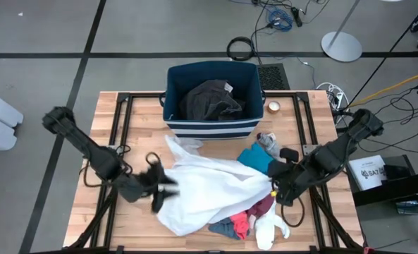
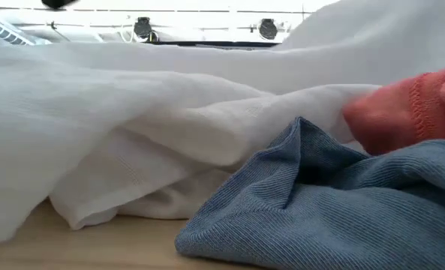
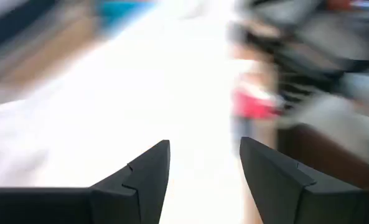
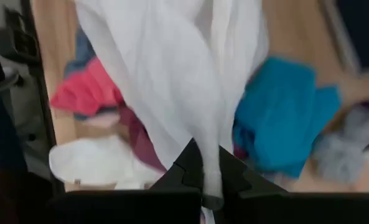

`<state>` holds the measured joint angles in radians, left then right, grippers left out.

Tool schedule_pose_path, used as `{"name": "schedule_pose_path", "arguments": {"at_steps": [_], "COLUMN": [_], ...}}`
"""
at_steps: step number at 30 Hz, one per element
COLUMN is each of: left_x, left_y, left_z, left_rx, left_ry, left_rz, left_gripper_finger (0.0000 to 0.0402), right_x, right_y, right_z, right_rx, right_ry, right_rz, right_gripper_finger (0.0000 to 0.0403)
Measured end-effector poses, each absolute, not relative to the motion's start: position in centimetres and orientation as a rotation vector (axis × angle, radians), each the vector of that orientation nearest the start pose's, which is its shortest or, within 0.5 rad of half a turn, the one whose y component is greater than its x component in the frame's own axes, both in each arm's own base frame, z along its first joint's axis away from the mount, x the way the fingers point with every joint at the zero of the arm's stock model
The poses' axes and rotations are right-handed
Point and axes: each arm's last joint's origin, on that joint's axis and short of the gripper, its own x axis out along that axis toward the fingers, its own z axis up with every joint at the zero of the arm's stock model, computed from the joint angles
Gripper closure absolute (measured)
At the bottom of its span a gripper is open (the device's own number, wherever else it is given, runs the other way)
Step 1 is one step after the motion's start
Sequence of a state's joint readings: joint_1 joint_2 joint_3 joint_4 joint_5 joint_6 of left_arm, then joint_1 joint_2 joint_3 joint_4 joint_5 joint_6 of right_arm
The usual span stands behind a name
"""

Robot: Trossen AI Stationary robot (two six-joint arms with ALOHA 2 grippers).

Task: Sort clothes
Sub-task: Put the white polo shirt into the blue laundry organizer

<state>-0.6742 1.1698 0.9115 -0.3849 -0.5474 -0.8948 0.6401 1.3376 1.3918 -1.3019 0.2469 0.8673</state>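
Right hand (image 4: 203, 180) is clamped on a fold of the big white garment (image 1: 209, 190), which sprawls across the middle of the surface (image 1: 142, 113) just at six o'clock of the navy bin (image 1: 212, 123). Left hand (image 1: 159, 189) sits at the sheet's nine o'clock edge, fingers (image 3: 144, 177) spread, nothing between them. The smart play, I'd say: get that left hand onto the free edge before lifting, so the cloth rises clear without dragging the small pieces along.

Count: one white garment, one dark grey garment (image 1: 210, 101) in the bin, one teal piece (image 1: 258, 159), one red (image 1: 241, 224), one maroon (image 1: 263, 206), one blue-grey (image 1: 223, 229), a white sock (image 1: 268, 231) at five o'clock.
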Motion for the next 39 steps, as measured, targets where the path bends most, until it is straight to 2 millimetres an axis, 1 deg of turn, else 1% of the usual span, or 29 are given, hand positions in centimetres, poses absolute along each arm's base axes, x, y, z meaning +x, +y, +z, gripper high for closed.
{"name": "schedule_pose_path", "arguments": {"at_steps": [2, 4, 8, 13, 18, 23, 26, 31, 35, 39], "left_x": [19.6, 19.5, 19.9, 20.1, 19.9, 19.3, 19.3, 19.8, 20.0, 20.1], "left_y": [-12.7, -11.8, -10.9, -9.7, -8.4, -7.2, -6.6, -5.9, -5.4, -5.0], "left_z": [27.7, 26.6, 25.0, 23.5, 23.1, 24.3, 24.6, 23.8, 23.7, 23.5], "left_rx": [-0.504, -0.494, -0.467, -0.428, -0.403, -0.369, -0.358, -0.362, -0.349, -0.376], "left_ry": [0.610, 0.708, 0.792, 0.888, 0.907, 0.858, 0.850, 0.939, 0.948, 0.964], "left_rz": [0.249, 0.314, 0.261, 0.209, 0.214, 0.216, 0.213, 0.177, 0.172, 0.141], "left_gripper_finger": [0.0198, 0.0198, 0.0198, 0.0198, 0.0198, 0.0198, 0.0198, 0.0198, 0.0198, 0.0198], "right_x": [18.7, 18.4, 17.9, 17.6, 17.1, 16.4, 16.0, 15.8, 15.8, 15.6], "right_y": [13.6, 13.9, 14.6, 15.0, 15.6, 16.4, 16.8, 17.1, 17.2, 17.4], "right_z": [33.1, 32.1, 30.5, 29.4, 29.3, 29.3, 29.3, 29.3, 29.3, 29.3], "right_rx": [0.261, 0.288, 0.320, 0.349, 0.365, 0.376, 0.379, 0.376, 0.371, 0.367], "right_ry": [1.207, 1.246, 1.286, 1.311, 1.312, 1.314, 1.308, 1.283, 1.270, 1.267], "right_rz": [-0.173, -0.181, -0.193, -0.196, -0.194, -0.187, -0.189, -0.188, -0.191, -0.186], "right_gripper_finger": [0.0403, 0.0403, 0.0403, 0.0403, 0.0403, 0.0403, 0.0403, 0.0403, 0.0403, 0.0403]}}
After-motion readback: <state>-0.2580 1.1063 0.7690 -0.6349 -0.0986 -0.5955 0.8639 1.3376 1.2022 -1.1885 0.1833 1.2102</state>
